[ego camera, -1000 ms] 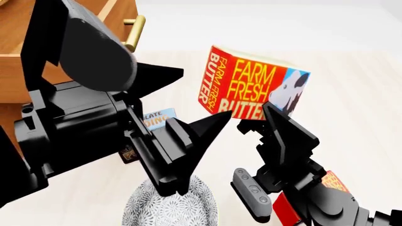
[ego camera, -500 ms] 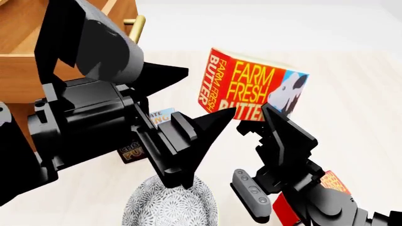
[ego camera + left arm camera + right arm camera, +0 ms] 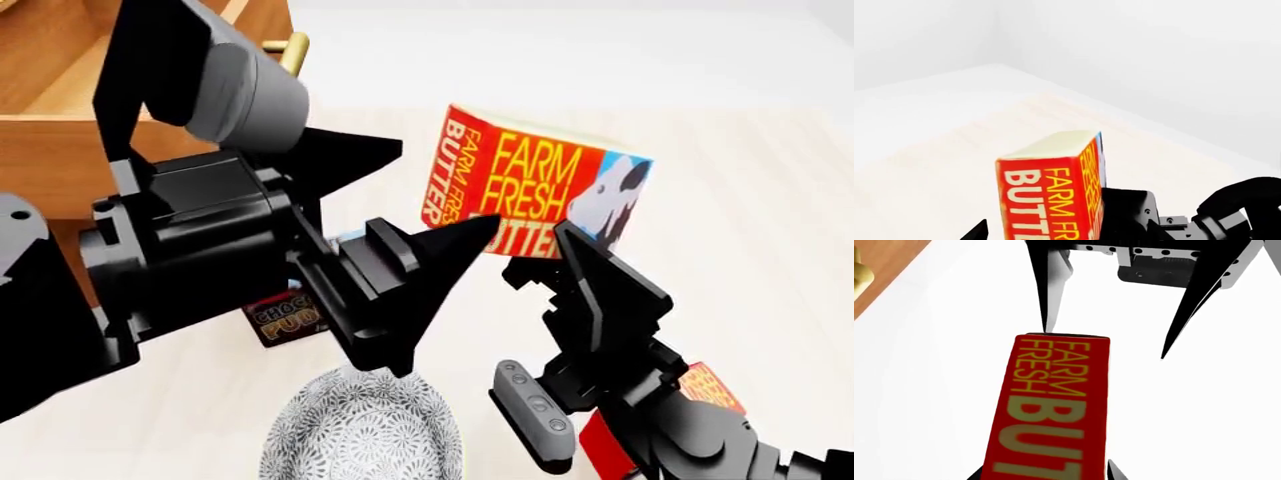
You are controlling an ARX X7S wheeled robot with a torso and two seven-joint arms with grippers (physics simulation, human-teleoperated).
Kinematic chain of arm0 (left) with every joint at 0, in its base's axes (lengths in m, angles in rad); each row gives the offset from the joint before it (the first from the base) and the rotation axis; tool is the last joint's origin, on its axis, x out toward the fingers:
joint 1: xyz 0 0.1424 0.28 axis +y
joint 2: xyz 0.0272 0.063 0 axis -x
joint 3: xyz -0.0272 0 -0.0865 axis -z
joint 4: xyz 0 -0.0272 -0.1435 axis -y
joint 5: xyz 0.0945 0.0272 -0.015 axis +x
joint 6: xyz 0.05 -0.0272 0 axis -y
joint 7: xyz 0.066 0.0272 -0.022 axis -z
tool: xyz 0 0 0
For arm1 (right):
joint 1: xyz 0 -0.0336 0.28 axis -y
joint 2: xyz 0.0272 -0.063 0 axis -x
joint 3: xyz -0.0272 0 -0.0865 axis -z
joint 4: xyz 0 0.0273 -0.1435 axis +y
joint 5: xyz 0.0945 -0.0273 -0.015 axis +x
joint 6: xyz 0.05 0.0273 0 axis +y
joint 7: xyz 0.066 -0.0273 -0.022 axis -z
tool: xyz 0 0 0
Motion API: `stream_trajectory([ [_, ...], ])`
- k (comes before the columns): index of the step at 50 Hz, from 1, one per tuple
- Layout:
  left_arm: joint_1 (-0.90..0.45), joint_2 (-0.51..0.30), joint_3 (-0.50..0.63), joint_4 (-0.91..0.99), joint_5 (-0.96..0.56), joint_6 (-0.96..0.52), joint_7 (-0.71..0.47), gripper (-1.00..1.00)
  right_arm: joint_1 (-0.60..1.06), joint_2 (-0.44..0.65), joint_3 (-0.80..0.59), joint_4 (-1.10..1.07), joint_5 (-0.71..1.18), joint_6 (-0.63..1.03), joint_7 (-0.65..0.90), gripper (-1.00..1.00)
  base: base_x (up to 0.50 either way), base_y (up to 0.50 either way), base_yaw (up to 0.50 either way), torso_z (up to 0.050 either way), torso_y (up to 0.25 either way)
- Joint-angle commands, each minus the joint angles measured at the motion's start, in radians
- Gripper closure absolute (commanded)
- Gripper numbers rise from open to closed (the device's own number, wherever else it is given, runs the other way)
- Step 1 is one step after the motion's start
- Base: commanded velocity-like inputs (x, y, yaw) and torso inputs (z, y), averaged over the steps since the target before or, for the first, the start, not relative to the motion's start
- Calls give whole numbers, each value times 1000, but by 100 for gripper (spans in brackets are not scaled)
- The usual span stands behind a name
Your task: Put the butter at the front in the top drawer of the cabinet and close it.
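A: Nearest the head camera we log a patterned bowl (image 3: 358, 430) at the lower edge, and a second butter carton (image 3: 705, 388) low on the right, mostly hidden behind the right arm.

B: Right gripper (image 3: 583, 262) next?

A: Yes. It rises from the lower right, and its fingers are clamped on the lower end of the butter (image 3: 534, 185), which is lifted off the table and tilted. The right wrist view confirms it: the carton's red side (image 3: 1053, 405) runs out from between the fingers.

B: Noted. Left gripper (image 3: 400, 190)?

A: Its two black pointed fingers are spread apart with nothing between them. One tip sits just beside the butter's left face and the other overlaps its lower edge in the head view; we cannot tell whether either touches. The left wrist view shows the carton (image 3: 1051, 192) just ahead of that camera, with the right arm's black housing beside it.

B: Anything under the left arm?

A: A pudding box (image 3: 283, 318) on the table, partly covered by the gripper body.

B: And farther back?

A: At upper left, the cabinet (image 3: 40, 195) with its top drawer (image 3: 60, 80) pulled out; we see its wooden inside and the brass handle (image 3: 291, 48). The butter is to the right of the drawer, well apart from it, not inside. Pale table (image 3: 747, 200) beyond.
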Motion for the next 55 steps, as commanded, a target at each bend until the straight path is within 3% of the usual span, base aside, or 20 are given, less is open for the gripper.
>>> stream_trajectory([
  [1,11,7,2,-24,23,3,24,-100,10,3,16,-11,-18,20,-2,100,0,0,0,0,0],
  [55,23,60,41,-83,81,6,85,-100,-17,6,43,-5,-35,13,-1,100,0,0,0,0,1],
])
